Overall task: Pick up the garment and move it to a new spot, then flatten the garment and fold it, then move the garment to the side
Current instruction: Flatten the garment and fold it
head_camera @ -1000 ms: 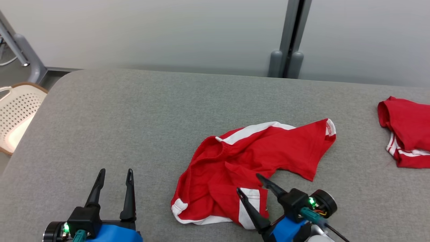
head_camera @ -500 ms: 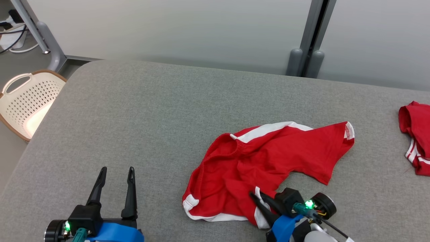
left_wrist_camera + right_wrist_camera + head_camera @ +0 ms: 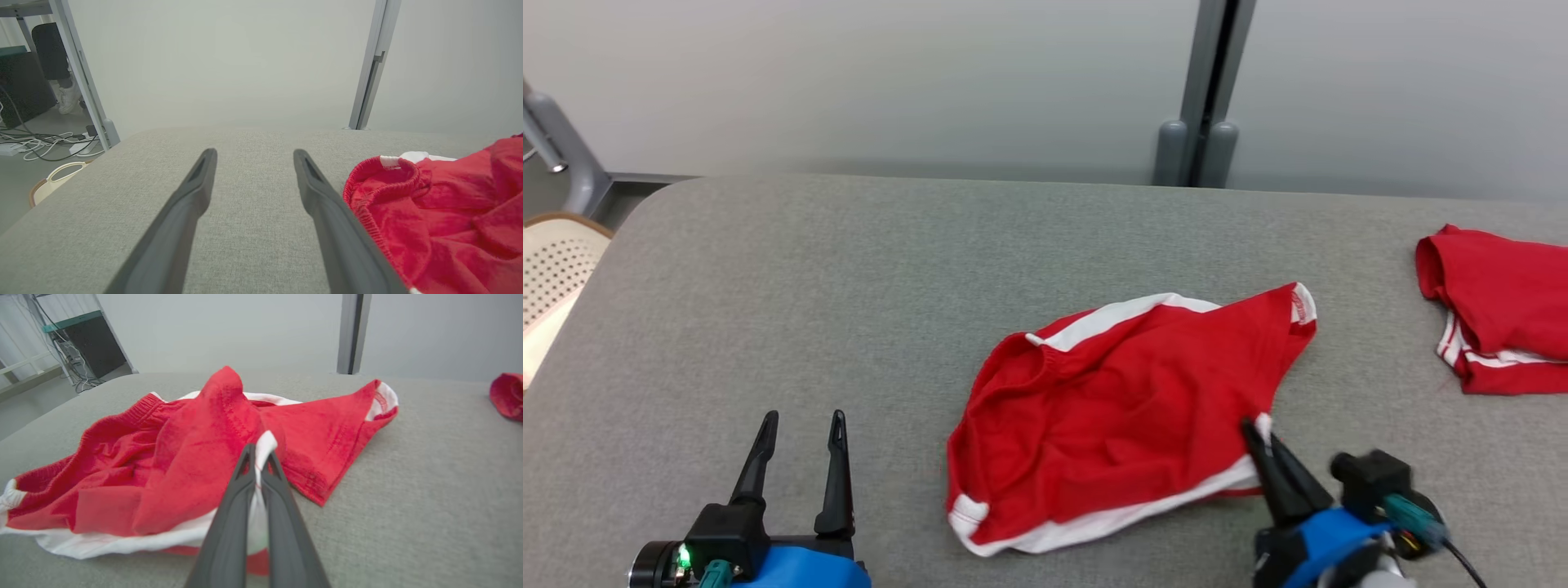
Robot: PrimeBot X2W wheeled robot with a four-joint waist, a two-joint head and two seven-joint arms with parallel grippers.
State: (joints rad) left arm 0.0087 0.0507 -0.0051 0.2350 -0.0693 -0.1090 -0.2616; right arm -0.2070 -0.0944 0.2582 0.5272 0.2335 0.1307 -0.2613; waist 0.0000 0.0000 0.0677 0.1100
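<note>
The garment (image 3: 1111, 416) is a pair of red shorts with white trim, lying crumpled on the grey table (image 3: 849, 286). My right gripper (image 3: 1262, 433) is shut on the white hem at the garment's right front corner. The right wrist view has that white edge of the garment (image 3: 184, 457) pinched between the two dark fingers of my right gripper (image 3: 257, 455), lifted slightly. My left gripper (image 3: 800, 420) stands open over bare table, left of the garment, holding nothing. In the left wrist view my left gripper (image 3: 253, 153) has the garment's waistband (image 3: 408, 196) to its right.
A second red garment (image 3: 1494, 310) lies at the table's right edge. A cream perforated basket (image 3: 551, 278) stands on the floor off the table's left side. A grey post (image 3: 1205, 90) rises behind the far edge. Cables (image 3: 41, 141) lie on the floor at far left.
My right gripper closed on the garment's white hem and pulled it rightward, spreading the cloth out. The head camera shifted between frames. The left gripper kept still.
</note>
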